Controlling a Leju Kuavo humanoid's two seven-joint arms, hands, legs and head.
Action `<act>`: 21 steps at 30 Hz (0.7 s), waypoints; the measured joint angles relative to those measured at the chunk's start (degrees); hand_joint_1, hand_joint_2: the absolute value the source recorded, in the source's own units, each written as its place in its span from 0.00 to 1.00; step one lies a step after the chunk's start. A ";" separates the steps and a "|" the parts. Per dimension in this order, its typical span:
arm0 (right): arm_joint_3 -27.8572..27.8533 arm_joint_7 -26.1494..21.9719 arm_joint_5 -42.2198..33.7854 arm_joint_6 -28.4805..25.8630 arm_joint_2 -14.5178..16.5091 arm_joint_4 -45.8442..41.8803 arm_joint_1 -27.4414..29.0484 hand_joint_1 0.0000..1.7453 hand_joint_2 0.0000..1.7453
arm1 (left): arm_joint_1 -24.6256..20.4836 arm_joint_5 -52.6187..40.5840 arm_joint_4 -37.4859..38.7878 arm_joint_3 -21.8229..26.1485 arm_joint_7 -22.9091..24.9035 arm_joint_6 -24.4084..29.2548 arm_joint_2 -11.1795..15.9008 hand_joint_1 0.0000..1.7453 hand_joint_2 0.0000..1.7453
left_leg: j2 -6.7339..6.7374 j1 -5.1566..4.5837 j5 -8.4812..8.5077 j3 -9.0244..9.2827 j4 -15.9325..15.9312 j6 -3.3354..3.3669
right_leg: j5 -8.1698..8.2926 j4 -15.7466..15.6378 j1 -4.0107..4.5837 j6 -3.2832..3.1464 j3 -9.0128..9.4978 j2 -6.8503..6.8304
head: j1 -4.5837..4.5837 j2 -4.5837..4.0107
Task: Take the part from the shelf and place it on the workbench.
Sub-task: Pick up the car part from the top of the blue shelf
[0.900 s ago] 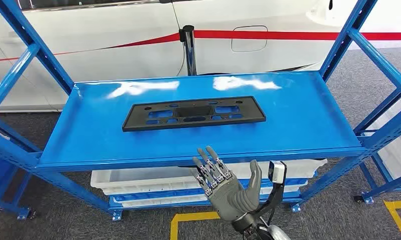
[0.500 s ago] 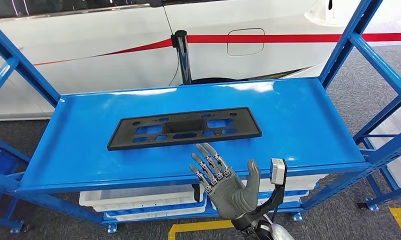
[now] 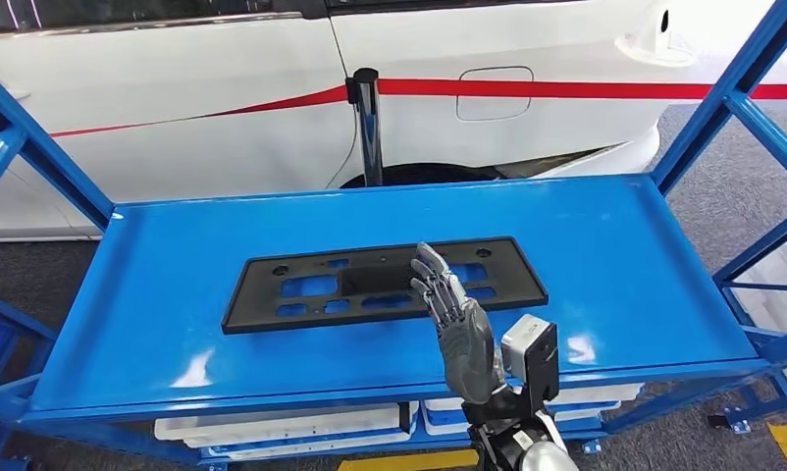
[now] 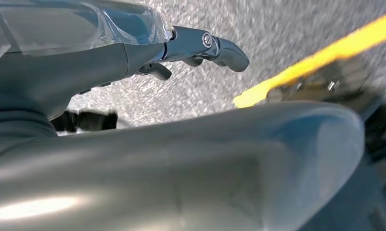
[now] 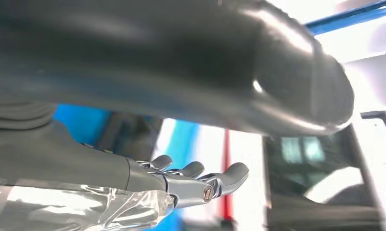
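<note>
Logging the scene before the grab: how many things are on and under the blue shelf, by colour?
Black: 1, the flat part lying on the blue shelf.
White: 2, the bins under the shelf, partly hidden by its front edge.
Total: 3.
The right hand is raised over the part, holding nothing.

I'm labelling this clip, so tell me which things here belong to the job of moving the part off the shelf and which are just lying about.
Part of the job:
- black part, lying flat on the shelf
- blue shelf
- right robot hand, empty, fingers extended over the part

Just lying about:
- white car behind the shelf
- black post
- white bins on the lower level
</note>
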 joint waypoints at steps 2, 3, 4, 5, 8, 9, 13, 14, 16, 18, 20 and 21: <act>0.57 0.65 8.74 -2.31 0.05 -0.85 -0.70 0.00 0.00 | -0.19 0.12 0.00 0.02 -0.02 -0.04 -0.07 0.00 0.00 | -0.02 -0.14 -0.49 0.78 -0.24 0.80 | -3.31 7.67 0.18 -0.01 -3.97 -0.21 | 0.04 0.01; 0.90 1.07 12.55 -3.28 0.06 -1.23 -0.90 0.00 0.00 | -0.24 0.12 0.00 0.03 -0.01 -0.06 -0.16 0.00 0.00 | -0.04 -0.29 -0.73 1.03 -0.23 1.07 | -4.64 11.96 0.28 -0.03 -6.64 -0.21 | 0.04 0.00; 1.20 1.42 15.03 -3.88 0.08 -1.52 -1.00 0.00 0.00 | -0.24 0.12 0.00 0.03 -0.01 -0.09 -0.25 0.00 0.00 | -0.10 -0.42 -0.96 1.28 -0.22 1.25 | -4.95 14.83 0.39 -0.07 -8.80 -0.21 | 0.03 0.00; 1.50 1.65 16.41 -4.25 0.11 -1.80 -1.05 0.00 0.00 | -0.21 0.12 0.00 0.03 0.00 -0.13 -0.32 0.00 0.00 | -0.21 -0.52 -1.20 1.55 -0.20 1.33 | -4.13 15.68 0.47 -0.14 -10.05 -0.22 | 0.03 0.00; 2.35 2.89 21.80 -5.91 0.23 -2.49 -1.53 0.00 0.00 | -0.20 0.05 0.00 0.03 0.03 -0.21 -0.42 0.00 0.00 | -0.70 -0.65 -1.92 2.53 -0.05 1.03 | 3.03 6.20 0.60 -0.58 -7.62 -0.22 | 0.03 0.00; 2.75 4.16 26.51 -7.13 0.30 -2.63 -2.04 0.00 0.00 | -0.26 -0.03 0.00 0.04 0.08 -0.30 -0.45 0.00 0.00 | -0.83 -0.77 -2.20 2.71 0.11 0.77 | 4.91 2.61 0.70 -0.83 -6.30 -0.20 | 0.03 -0.01; 5.12 11.27 48.69 -11.97 0.80 -2.57 -5.15 0.00 0.00 | -0.43 -0.81 0.00 0.03 0.31 -0.79 -0.50 0.00 0.00 | -0.90 -0.84 -2.78 2.77 0.35 -0.41 | 6.40 -0.73 0.96 -2.02 -5.15 -0.06 | -0.02 -0.01; 5.65 12.70 52.15 -12.59 0.93 -2.45 -5.77 0.00 0.00 | -0.46 -0.95 0.00 0.03 0.35 -0.83 -0.51 0.00 0.00 | -0.83 -0.75 -3.16 2.62 0.81 -0.79 | 6.51 -0.82 0.87 -2.29 -5.11 -0.10 | -0.05 -0.01; 6.49 14.33 55.77 -13.30 1.12 -2.18 -6.76 0.00 0.00 | -0.51 -0.99 0.00 0.03 0.46 -0.85 -0.55 0.00 0.00 | -0.66 -0.40 -5.78 0.85 4.99 -1.68 | 6.68 -0.98 0.55 -2.73 -5.08 -0.28 | -0.20 0.00; 7.25 14.92 56.73 -13.56 1.25 -1.85 -7.31 0.00 0.00 | -0.49 -0.99 0.00 0.02 0.57 -0.86 -0.58 0.00 0.00 | -0.55 0.05 -9.78 -2.85 13.17 -2.52 | 6.67 -0.98 0.50 -2.87 -5.14 -0.43 | -0.35 0.01; 7.99 16.24 58.44 -13.12 1.27 -1.37 -7.68 0.00 0.00 | -0.41 -1.01 0.00 0.01 0.76 -0.88 -0.60 0.00 0.00 | -0.49 0.40 -11.14 -5.19 18.12 -2.96 | 6.64 -0.97 0.49 -2.86 -5.18 -0.51 | -0.37 0.00; 8.38 17.74 60.23 -12.37 1.26 -1.05 -7.99 0.00 0.00 | -0.39 -1.03 0.00 0.01 0.88 -0.90 -0.61 0.00 0.00 | -0.46 0.52 -10.17 -4.74 17.20 -3.04 | 6.63 -0.96 0.47 -2.84 -5.15 -0.51 | -0.37 0.00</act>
